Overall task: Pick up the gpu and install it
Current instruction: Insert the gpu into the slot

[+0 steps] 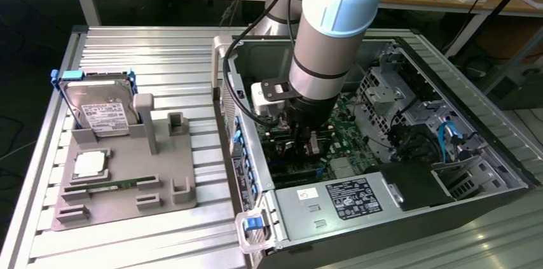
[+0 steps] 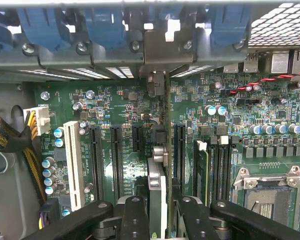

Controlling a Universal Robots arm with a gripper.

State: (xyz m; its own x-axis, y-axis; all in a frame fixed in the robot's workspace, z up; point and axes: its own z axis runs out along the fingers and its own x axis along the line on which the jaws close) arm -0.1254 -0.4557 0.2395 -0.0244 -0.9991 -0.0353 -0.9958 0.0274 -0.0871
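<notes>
A: Where's the gpu (image 2: 157,192) right now?

B: In the wrist view it stands edge-on at lower centre of the frame, clamped between the fingers (image 2: 135,220) of the gripper (image 2: 157,220). The jaws are drawn in narrow on the card, not fully together. In the exterior view, at centre frame, the arm (image 1: 331,34) reaches down into the open computer case (image 1: 475,91), with the card low over the motherboard (image 2: 120,105).

A: What could go wrong from here?

B: I'd judge alignment the main risk. The card's edge has to meet one of the dark expansion slots (image 2: 179,150). If it sits slightly off or tilted, pressing down could jam it against the slot wall or nearby capacitors. The bracket end also has to clear the rear case frame (image 2: 155,50) at upper centre.

A: Any writing?

B: The hard drive (image 1: 102,113) on the grey holder (image 1: 127,186) at left has a white label, and the power supply (image 1: 348,196) at lower centre carries one too. Neither is legible.
</notes>
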